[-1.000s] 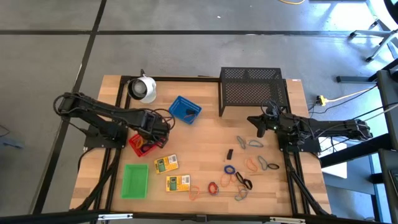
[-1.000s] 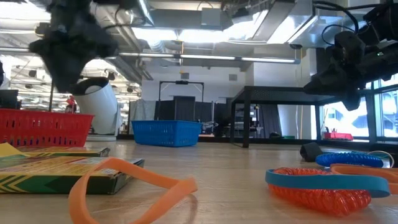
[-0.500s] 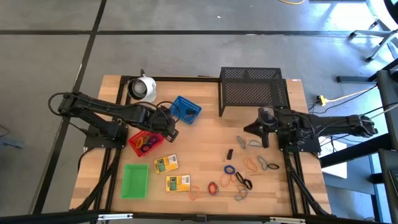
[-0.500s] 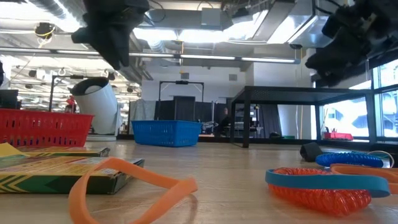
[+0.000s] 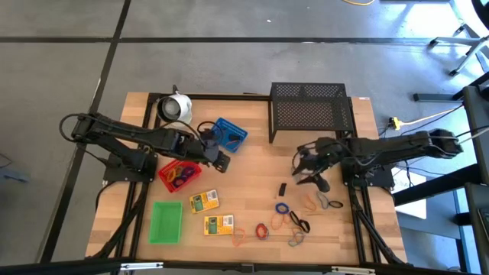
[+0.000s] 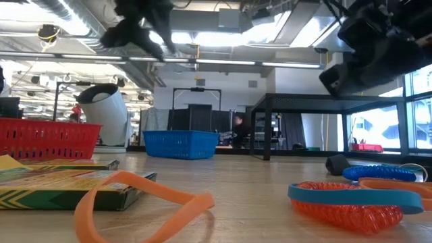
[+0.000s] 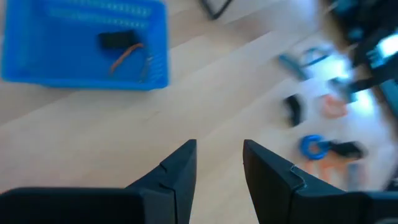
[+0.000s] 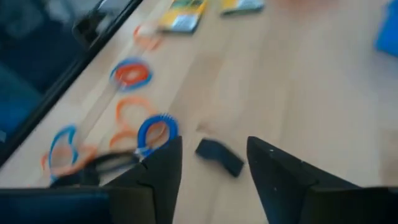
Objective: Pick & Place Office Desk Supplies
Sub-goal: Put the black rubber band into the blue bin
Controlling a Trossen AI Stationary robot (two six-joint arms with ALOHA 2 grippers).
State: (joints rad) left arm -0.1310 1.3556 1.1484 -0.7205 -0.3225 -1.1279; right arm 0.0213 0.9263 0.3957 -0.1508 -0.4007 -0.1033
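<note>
Wooden table (image 5: pixel 252 160) seen from above, with a large black wire-mesh rack (image 5: pixel 309 112) standing at its far edge; everything else is placed from that rack.

The left gripper (image 5: pixel 221 160) hovers well to the left of the rack and nearer the front, over bare wood just beside a blue tray (image 5: pixel 227 134). Its two fingers (image 7: pixel 177 171) stand apart with nothing between them, as the left wrist view shows. The blue tray holds a small dark item. A red tray (image 5: pixel 178 175) lies farther left and toward the front, with a few loops inside. A green tray (image 5: pixel 166 221) lies near the front left edge. Two yellow-green boxes (image 5: pixel 204 201) sit between the green tray and the table's middle, one in front of the other.

The right gripper (image 5: pixel 308 166) hangs in front of the rack, above the wood. Its fingers (image 8: pixel 163 167) are spread and hold nothing. Just in front of it lie a small black piece (image 5: pixel 281 189) and a scatter of coloured loops (image 5: pixel 306 205): blue, orange, red, grey and black. A white round object (image 5: pixel 176 108) stands at the far edge, well left of the rack.
</note>
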